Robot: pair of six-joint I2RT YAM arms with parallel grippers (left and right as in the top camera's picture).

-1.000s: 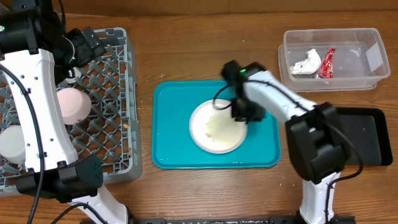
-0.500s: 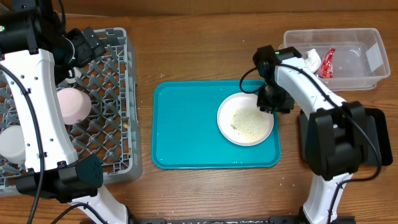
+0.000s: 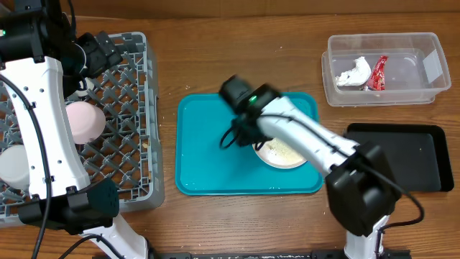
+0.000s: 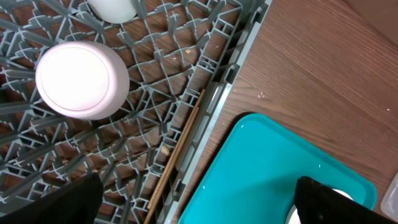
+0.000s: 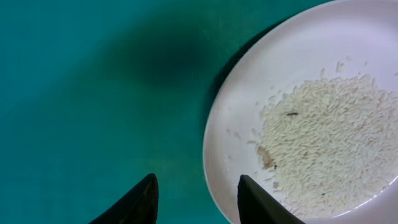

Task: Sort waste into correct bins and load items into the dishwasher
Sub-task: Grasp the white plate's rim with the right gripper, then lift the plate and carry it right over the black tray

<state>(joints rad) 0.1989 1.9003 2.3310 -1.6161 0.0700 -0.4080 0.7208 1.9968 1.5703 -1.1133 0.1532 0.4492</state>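
Note:
A small white dish (image 3: 286,152) with rice-like crumbs (image 5: 323,143) sits on the right half of the teal tray (image 3: 205,158). My right gripper (image 3: 243,135) hangs low at the dish's left rim, open. In the right wrist view the right gripper (image 5: 198,202) has one finger over the tray and the other over the dish (image 5: 236,155), with the rim between them and untouched. The clear tub (image 3: 420,68) holds a crumpled napkin (image 3: 353,72) and a red wrapper (image 3: 378,72). My left gripper (image 3: 100,49) stands wide open over the grey rack (image 3: 136,108), holding nothing.
The shallow black tray (image 3: 406,155) lies right of the teal tray. In the rack an upturned pinkish-white cup (image 4: 81,78) and another white piece (image 3: 14,165) rest on the lattice. A wooden chopstick (image 4: 180,149) lies along the rack's (image 4: 217,99) edge.
The dish has slid from the tray's middle to its right half. My right arm has swung from the dish's right side over to its left rim. The left arm has not moved.

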